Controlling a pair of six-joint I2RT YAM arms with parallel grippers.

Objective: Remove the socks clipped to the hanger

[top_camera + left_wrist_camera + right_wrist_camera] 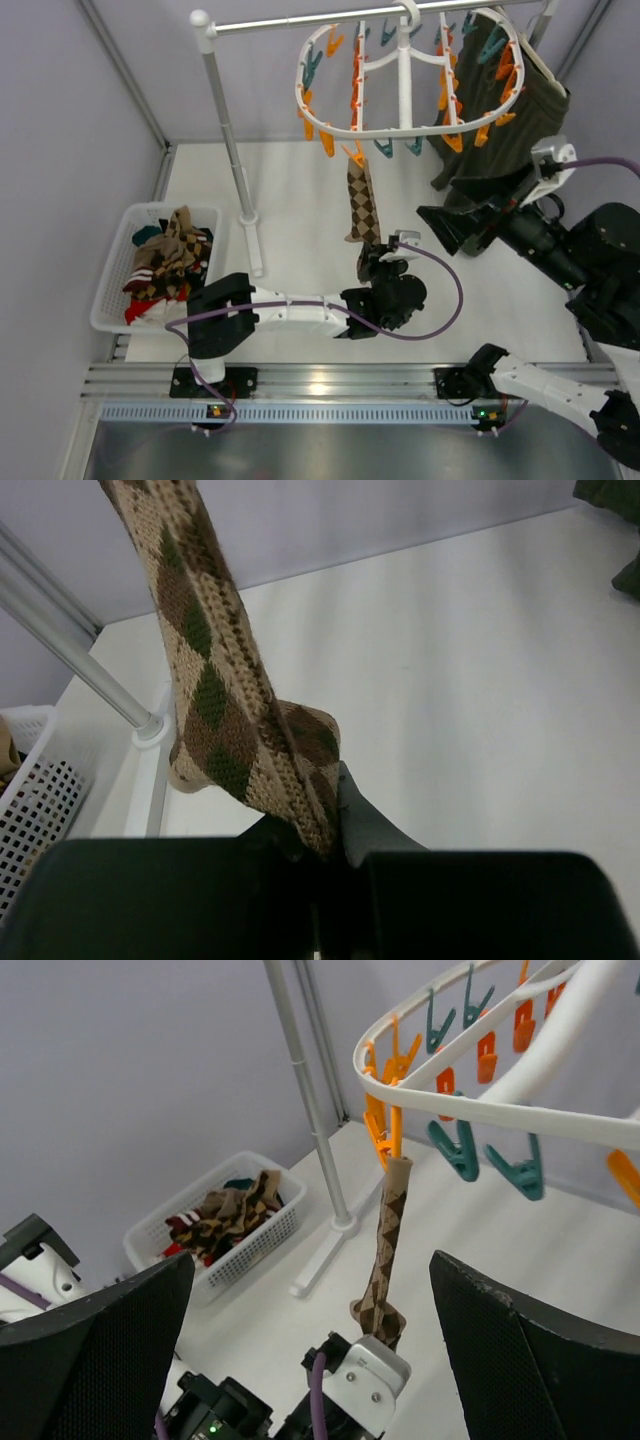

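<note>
- By the left edge, the basket [108, 300] holds a heap of removed socks [172, 258].
- Mid-worktop, the left gripper [376, 258] is clamped on the only argyle sock [362, 205] left, which hangs from an orange clip [355, 155] on the hanger [405, 70].
- Toward the right edge, the right gripper [455, 205] hovers with its fingers spread and nothing in them.

A white plastic basket [112, 285] is sitting at the left edge of a white table [300, 190]. A white rail stand [228, 130] is standing just beside it, and a dark olive garment [545, 100] is hanging from its bar at the right.
</note>
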